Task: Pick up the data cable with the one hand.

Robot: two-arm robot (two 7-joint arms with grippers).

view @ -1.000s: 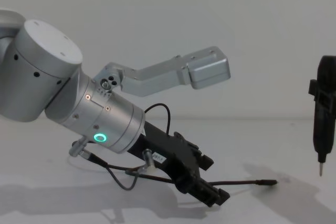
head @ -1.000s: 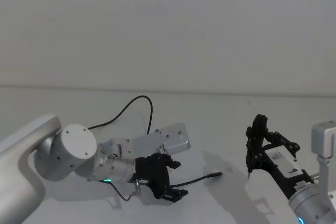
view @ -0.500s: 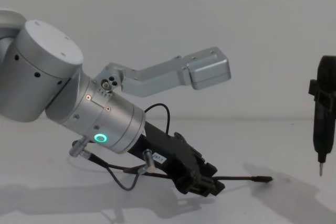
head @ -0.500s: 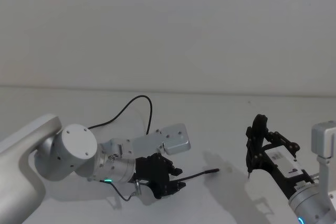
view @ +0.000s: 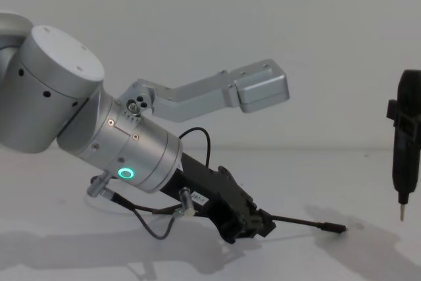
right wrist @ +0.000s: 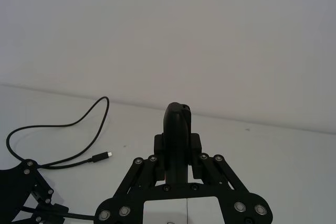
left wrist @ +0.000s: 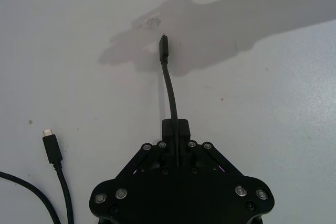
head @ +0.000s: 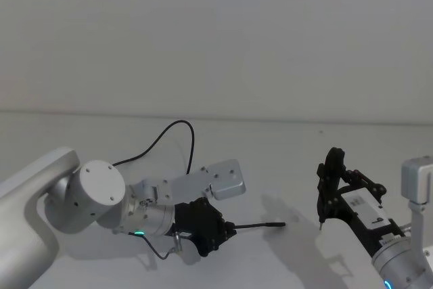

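Note:
The data cable (head: pixel 177 126) is a thin black cord looping over the white table behind my left arm. My left gripper (head: pixel 226 229) is low over the table and shut on one branch of it, just behind the plug. In the left wrist view the cord (left wrist: pixel 170 93) runs straight out from between the closed fingers to its plug (left wrist: pixel 163 45), which is at the table surface. The other plug (left wrist: pixel 51 146) lies flat beside the gripper. From the chest, the left gripper (view: pixel 262 220) holds the cord with the plug end (view: pixel 332 227) sticking out to the right.
My right gripper (head: pixel 323 216) holds a black tool at the right, its metal tip pointing down above the table, apart from the cable. A short grey wire with a silver plug (view: pixel 99 186) belongs to my left wrist. A faint seam (head: pixel 270 121) crosses the table farther back.
The left gripper's fingers, open on both sides of the cord a second ago, have closed on it. The free plug end shifted slightly. The right arm has not moved.

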